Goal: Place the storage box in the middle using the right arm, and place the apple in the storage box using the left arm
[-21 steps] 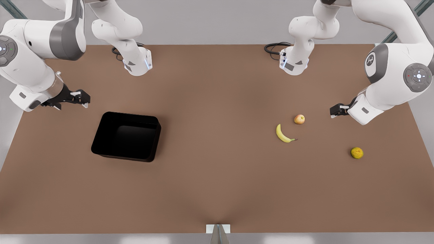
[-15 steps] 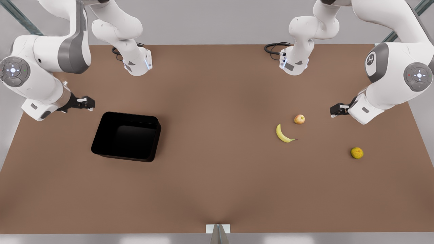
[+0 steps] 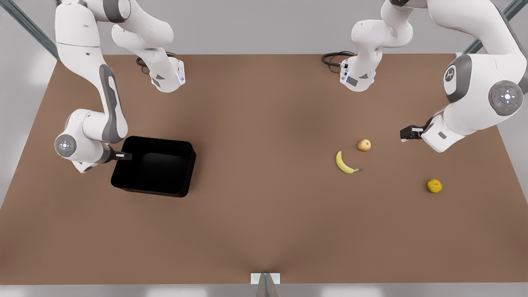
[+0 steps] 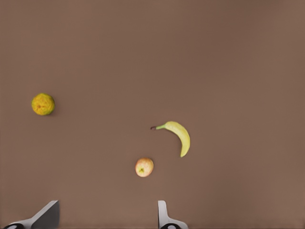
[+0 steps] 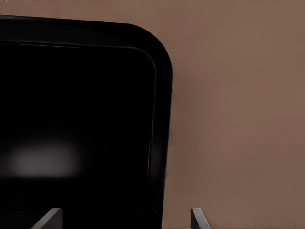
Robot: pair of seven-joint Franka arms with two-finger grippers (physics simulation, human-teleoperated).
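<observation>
Right claw (image 3: 123, 156) is sitting at the rim of the large glossy black rectangular plastic storage box (image 3: 154, 166), on the wall at the front view's left. In the right wrist view its fingertips (image 5: 48, 218) are standing wide apart, straddling that wall; contact looks likely, but I cannot tell for sure. The box is resting on the brown counter (image 3: 264, 214), toward the front view's left, upright.

Left claw (image 3: 406, 133) is hovering above the counter on the front view's right, near the small yellowish apple with a red-pink blush (image 3: 364, 145) but not touching it. Its fingers (image 4: 164, 217) are spread wide, holding nothing.

The apple is lying on the counter, just beside the curved yellow banana (image 3: 344, 163). The rough yellow-orange citrus ball (image 3: 434, 186) is lying well apart from both.
</observation>
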